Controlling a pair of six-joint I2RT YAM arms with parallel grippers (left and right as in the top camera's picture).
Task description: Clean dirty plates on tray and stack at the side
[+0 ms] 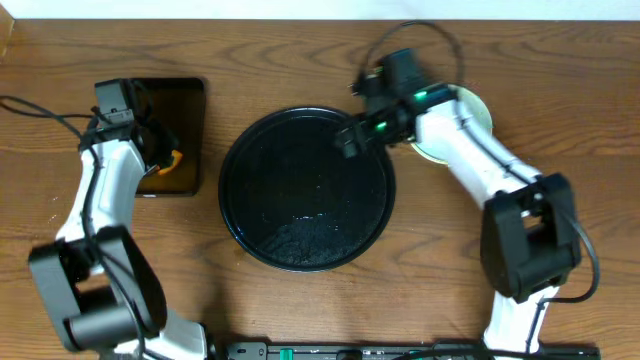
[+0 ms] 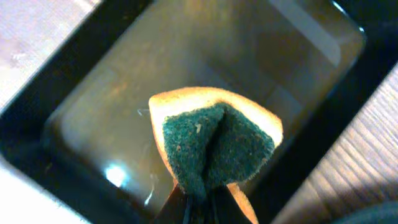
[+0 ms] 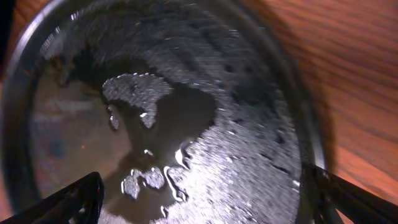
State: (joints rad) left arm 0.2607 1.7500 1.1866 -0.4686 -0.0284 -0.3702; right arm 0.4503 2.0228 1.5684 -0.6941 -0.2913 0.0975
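The large round black tray [image 1: 300,235] lies mid-table, wet and glossy, with no plates on it. It fills the right wrist view [image 3: 249,87], with pooled water on it. A pale yellow plate [image 1: 478,108] shows right of the tray, mostly hidden under the right arm; I cannot tell how many plates lie there. My right gripper [image 1: 350,140] is open and empty [image 3: 205,199], just above the tray's upper right part. My left gripper [image 1: 165,150] is shut on a yellow-and-green sponge [image 2: 214,140] over the small rectangular tray.
The small black rectangular tray [image 1: 190,100] with brownish liquid [image 2: 124,106] lies at the back left, under the left gripper. A black cable [image 1: 30,108] runs along the left edge. The arm bases stand at the front left and front right.
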